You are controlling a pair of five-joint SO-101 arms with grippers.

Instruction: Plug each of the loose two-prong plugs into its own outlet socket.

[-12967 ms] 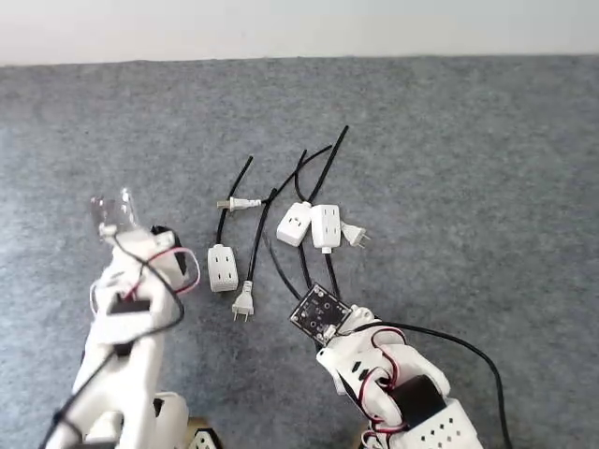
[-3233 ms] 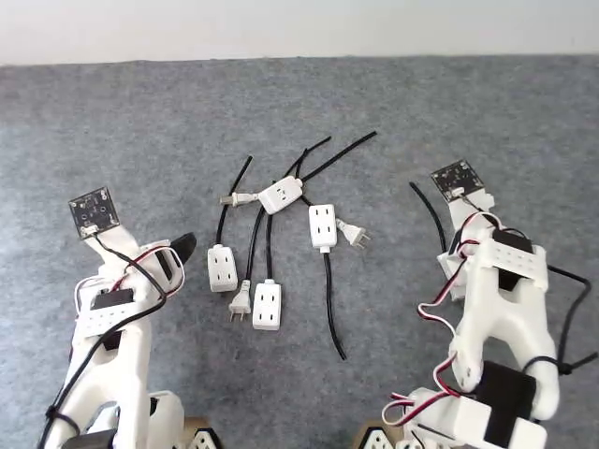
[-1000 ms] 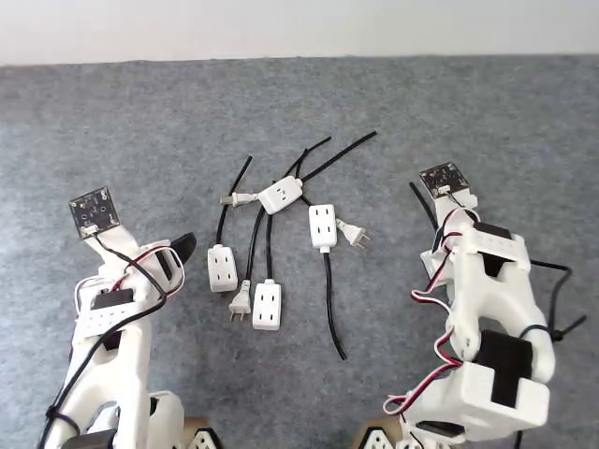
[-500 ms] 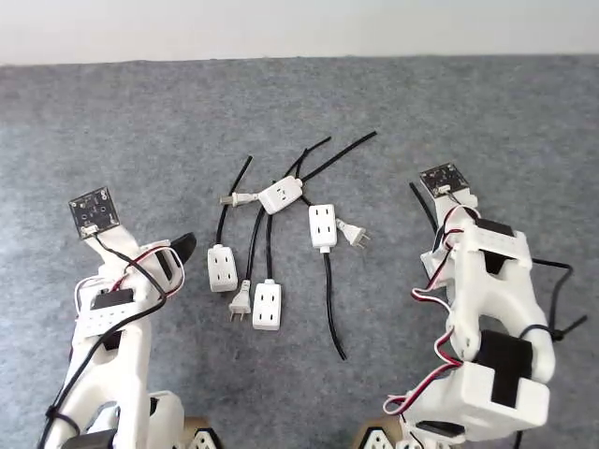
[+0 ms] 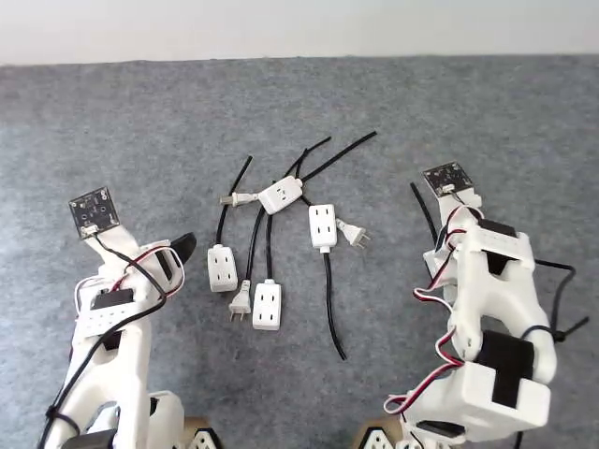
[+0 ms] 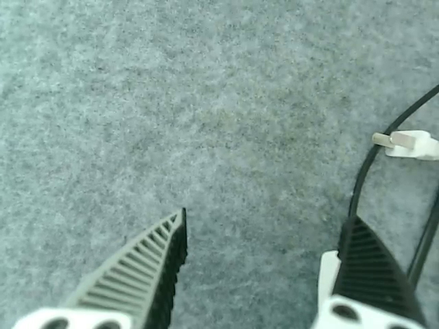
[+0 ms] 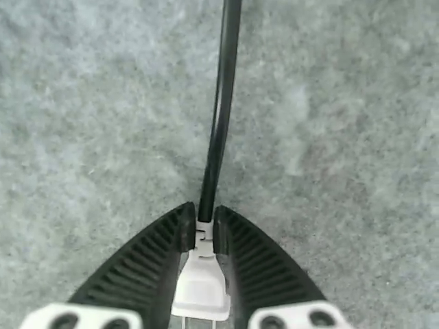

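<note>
The right gripper [image 7: 202, 212] is clamped shut on a small white plastic two-prong plug [image 7: 200, 284], low over the grey carpeted table [image 7: 357, 103]. The plug's thin black cord [image 7: 223, 103] runs ahead. Being light, hard plastic, the plug should handle easily, though the springy cord may tug. The body's flat sides look the best place to hold. Its prongs are hard to make out between the fingers. The left gripper [image 6: 267, 219] gapes empty near another white loose plug [image 6: 411, 143]. Farther out lies a white rectangular outlet block [image 5: 267, 306].

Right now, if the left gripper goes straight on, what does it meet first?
Most likely bare grey carpet; the white plug and black cord lie off the line of the left gripper.
</note>
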